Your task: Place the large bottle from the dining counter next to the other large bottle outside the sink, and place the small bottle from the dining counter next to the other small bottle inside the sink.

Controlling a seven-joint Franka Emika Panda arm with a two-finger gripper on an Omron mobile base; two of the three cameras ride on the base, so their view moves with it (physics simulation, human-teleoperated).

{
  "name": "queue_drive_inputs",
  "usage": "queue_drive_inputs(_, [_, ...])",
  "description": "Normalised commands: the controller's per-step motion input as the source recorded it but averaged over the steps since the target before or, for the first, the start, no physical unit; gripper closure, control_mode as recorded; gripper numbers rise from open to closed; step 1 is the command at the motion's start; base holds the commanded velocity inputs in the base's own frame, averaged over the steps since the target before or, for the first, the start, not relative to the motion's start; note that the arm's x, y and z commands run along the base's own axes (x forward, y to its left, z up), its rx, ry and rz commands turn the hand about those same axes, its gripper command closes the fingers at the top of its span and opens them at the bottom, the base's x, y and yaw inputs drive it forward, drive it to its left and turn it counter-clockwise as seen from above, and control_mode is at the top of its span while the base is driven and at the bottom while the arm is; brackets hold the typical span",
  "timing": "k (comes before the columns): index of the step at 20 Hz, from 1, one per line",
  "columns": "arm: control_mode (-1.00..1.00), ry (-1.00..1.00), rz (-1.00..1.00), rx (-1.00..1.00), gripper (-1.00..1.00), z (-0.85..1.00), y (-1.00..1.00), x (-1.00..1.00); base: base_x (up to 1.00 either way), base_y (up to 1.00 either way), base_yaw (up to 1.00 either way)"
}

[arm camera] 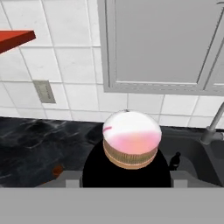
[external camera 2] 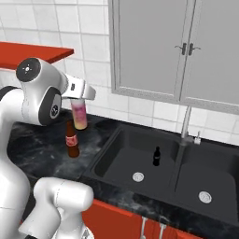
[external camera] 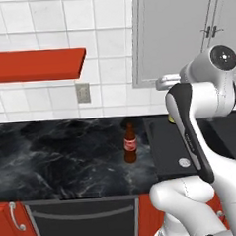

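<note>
Hand (external camera 2: 80, 99) clamped on pink large bottle (external camera 2: 79, 115), carried upright above the desk (external camera 2: 32, 149) at centre-left of right base view, presumably for setting beside brown large bottle (external camera 2: 71, 139) directly below. Small dark bottle (external camera 2: 157, 156) standing inside sink (external camera 2: 112, 149), right of centre, awaiting its partner

Gripper (external camera 2: 80, 101) fingers hidden behind the hand housing in the right base view; how the jaws stand on the pink bottle (external camera 2: 79, 115) cannot be read there. In the left base view the arm (external camera: 190, 130) covers nearly all of that bottle and much of the middle and right of the sink (external camera: 164, 147). Hand view: bottle's lower body lost in black, fingertips not made out. Small bottle (external camera 2: 157, 156) in the sink too small for label detail. Brown bottle (arm camera: 57, 170) cut to a sliver in the hand view.
</note>
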Motion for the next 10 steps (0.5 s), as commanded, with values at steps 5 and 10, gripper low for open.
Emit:
queue_drive_inputs(5, [1.0, 0.0, 0.0, 0.0, 1.0, 0.0, 0.0, 0.0, 0.62, 0.0, 0.36])
queue_drive_inputs(10, [1.0, 0.0, 0.0, 0.0, 1.0, 0.0, 0.0, 0.0, 0.86, 0.0, 0.29])
